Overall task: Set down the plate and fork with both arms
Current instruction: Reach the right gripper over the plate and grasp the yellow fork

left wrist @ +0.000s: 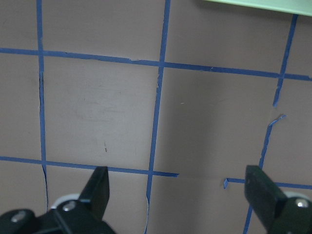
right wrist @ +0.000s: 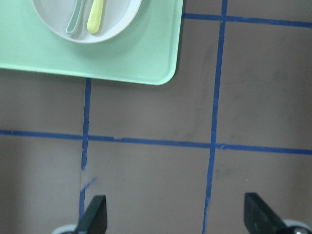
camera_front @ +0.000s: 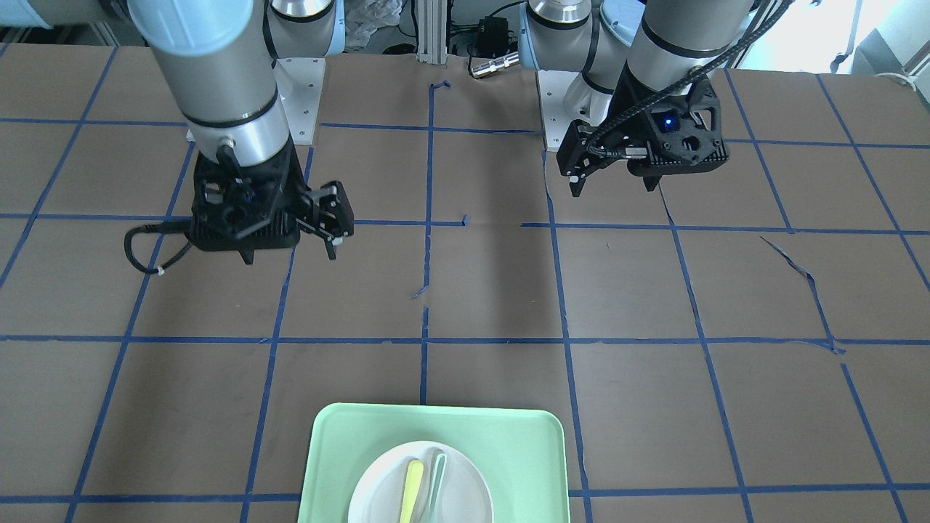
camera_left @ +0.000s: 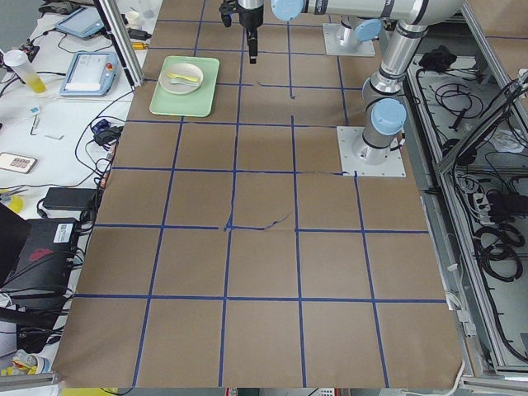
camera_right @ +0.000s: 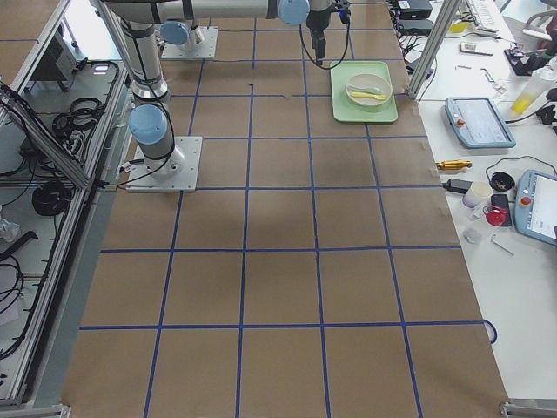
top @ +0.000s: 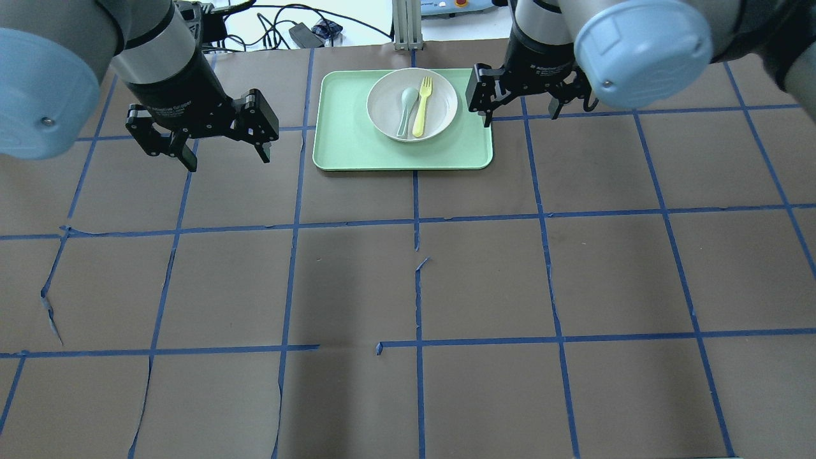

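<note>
The white plate (top: 441, 95) sits on a mint-green tray (top: 357, 148) at the far middle of the table. The yellow fork (top: 421, 108) lies in the plate beside a pale grey-green spoon (top: 405, 112). My right gripper (top: 521, 118) hovers open and empty just right of the tray. My left gripper (top: 228, 159) hovers open and empty left of the tray. The right wrist view shows the plate (right wrist: 119, 19), the fork (right wrist: 95, 14) and the tray's corner (right wrist: 146, 68) ahead of my open fingers (right wrist: 95, 217). The left wrist view shows only a sliver of the tray (left wrist: 253, 3).
The table is covered in brown paper with a blue tape grid (top: 417, 220), torn in places. The arms' base plates (camera_front: 301, 94) are at the robot's side. Benches with tablets and tools (camera_right: 474, 122) flank the far edge.
</note>
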### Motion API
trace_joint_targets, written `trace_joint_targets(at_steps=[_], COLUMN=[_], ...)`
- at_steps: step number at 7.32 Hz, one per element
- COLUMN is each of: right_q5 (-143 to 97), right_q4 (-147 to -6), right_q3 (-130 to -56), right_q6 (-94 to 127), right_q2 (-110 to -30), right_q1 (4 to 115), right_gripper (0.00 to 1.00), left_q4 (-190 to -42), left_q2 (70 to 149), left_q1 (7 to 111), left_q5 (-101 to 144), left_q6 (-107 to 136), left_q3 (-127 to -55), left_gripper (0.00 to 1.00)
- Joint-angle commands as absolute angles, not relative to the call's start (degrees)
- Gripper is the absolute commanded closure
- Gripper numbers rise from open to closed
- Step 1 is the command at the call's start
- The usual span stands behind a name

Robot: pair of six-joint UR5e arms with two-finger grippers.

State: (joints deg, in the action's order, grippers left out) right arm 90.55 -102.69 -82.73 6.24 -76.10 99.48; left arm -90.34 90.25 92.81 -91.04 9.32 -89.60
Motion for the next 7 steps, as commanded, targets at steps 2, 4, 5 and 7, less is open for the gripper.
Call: trace_joint_targets(at_steps=[2, 4, 5, 7], right_q5=[90.53, 90.7, 90.53, 90.53], right_q4=[-108.19, -116.84, -118.03, -118.21], right_q3=[-66.94, -63.73, -61.89, -60.74], right_q6=[15.55, 24.49, 24.7, 26.27], right_q2=[-55.69, -46.19, -43.97, -40.27], right_q1=[101.33, 103.09, 103.44, 105.73], right_gripper=[0.0, 0.03, 0.04, 0.06], left_q4=[-90.53, -90.53, -90.53, -90.53], left_q2=[90.09, 90.09, 90.09, 90.09], left_q1=[92.81, 92.81, 92.81, 92.81], left_q5=[-91.05, -91.05, -91.05, -91.14], left_q6=[9.32, 9.32, 9.32, 9.32], left_q3=[-89.82, -89.82, -89.82, -89.82], left_gripper=[0.0, 0.0, 0.0, 0.0])
